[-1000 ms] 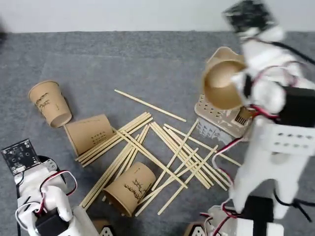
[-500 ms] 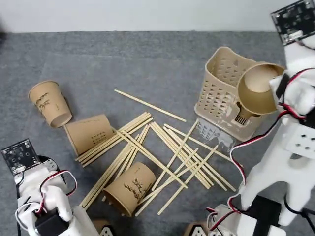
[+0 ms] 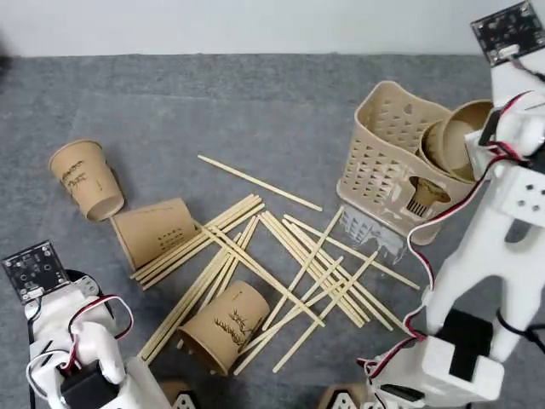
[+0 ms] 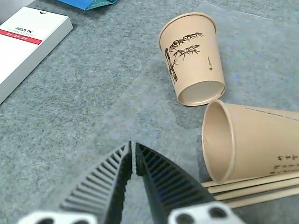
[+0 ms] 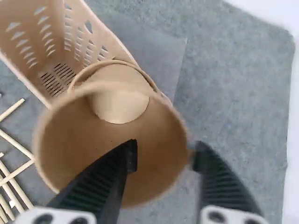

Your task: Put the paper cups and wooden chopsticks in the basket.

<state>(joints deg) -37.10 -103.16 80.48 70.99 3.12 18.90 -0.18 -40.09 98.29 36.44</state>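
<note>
My right gripper [image 5: 161,158] is opening at a paper cup [image 5: 93,140], one finger inside its rim and one outside. In the high view this cup [image 3: 456,145] hangs mouth-up at the right side of the tilted beige basket [image 3: 383,149]. A second cup rim [image 5: 112,70] shows just beyond it at the basket [image 5: 42,42]. Three more cups lie on their sides on the mat [image 3: 85,179] [image 3: 157,230] [image 3: 226,328]. Wooden chopsticks [image 3: 281,273] are scattered between them. My left gripper [image 4: 134,151] is shut and empty, near two lying cups [image 4: 191,56] [image 4: 247,140].
Everything rests on a grey mat [image 3: 213,111] with a white strip behind it. The left arm's body [image 3: 68,341] fills the front left corner. A white box [image 4: 28,42] and a blue item [image 4: 88,3] lie beyond the cups near the left gripper.
The right arm swung the held cup rightward across the basket and lowered it at the basket's right side. The left arm and the things on the mat stayed put.
</note>
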